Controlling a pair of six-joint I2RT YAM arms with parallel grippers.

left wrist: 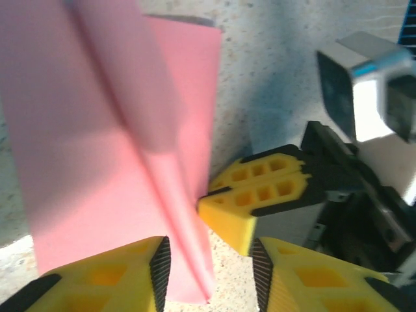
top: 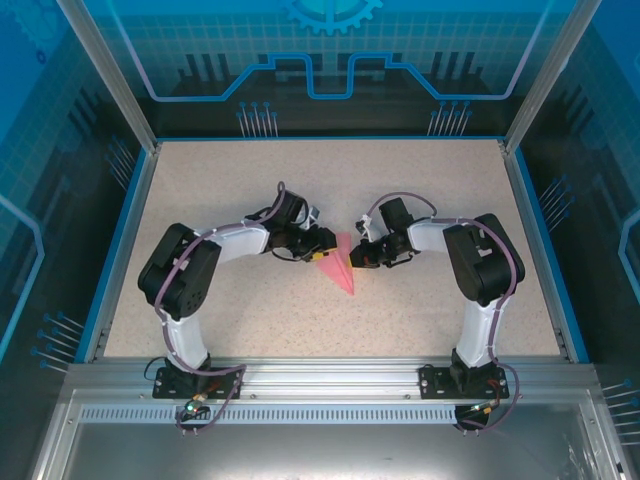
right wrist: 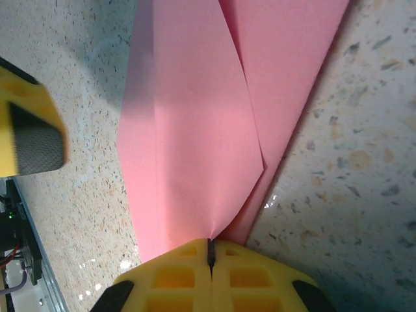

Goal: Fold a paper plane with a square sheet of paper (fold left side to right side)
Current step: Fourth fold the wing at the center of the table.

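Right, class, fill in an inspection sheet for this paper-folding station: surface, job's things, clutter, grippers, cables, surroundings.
Surface: speckled beige table, no marks seen.
Job's things: pink paper, folded to a narrow point aimed at the near edge, lying between the two grippers.
Clutter: nothing seen.
Grippers: right gripper shut on the pink paper's edge; left gripper open, its fingers above the paper.
Cables: purple cables run along both arms, looping at wrists and bases; none lies on the paper.
Surroundings: blue panels in a metal frame around the table.
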